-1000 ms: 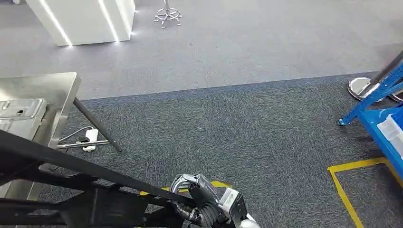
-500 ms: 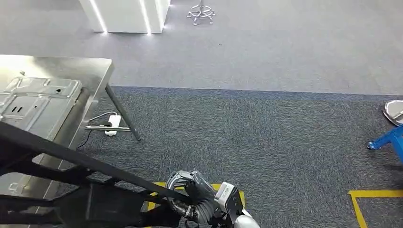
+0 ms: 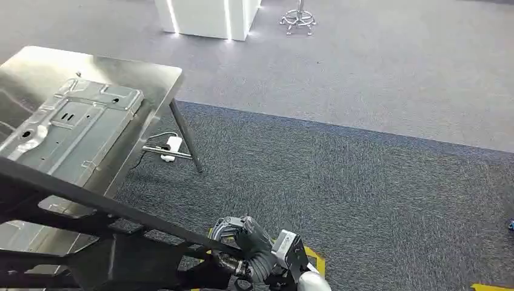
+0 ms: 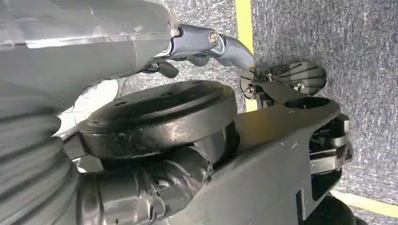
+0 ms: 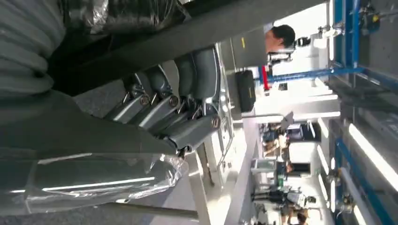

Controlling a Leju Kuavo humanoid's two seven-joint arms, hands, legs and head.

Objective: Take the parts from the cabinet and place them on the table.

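One black frame part [image 3: 91,242] carried at lower left of head view, long bar running diagonally from left edge down to right hand [image 3: 245,248]. Right hand fingers [image 5: 159,105] curled round bar, holding it. Left hand [image 4: 206,42] close against same part, thumb over round black boss; grip cannot be told. One steel table [image 3: 160,76] ahead-left, one grey pressed panel [image 3: 73,130] lying on it, long axis along table. Power strip [image 3: 170,147] on carpet by table leg; white plinth [image 3: 209,15] beyond

The head view looks down from high at the carpet floor [image 3: 363,170] and steel table [image 3: 163,76]. Both wrist views sit very close behind their hands; the left one shares the carpet.
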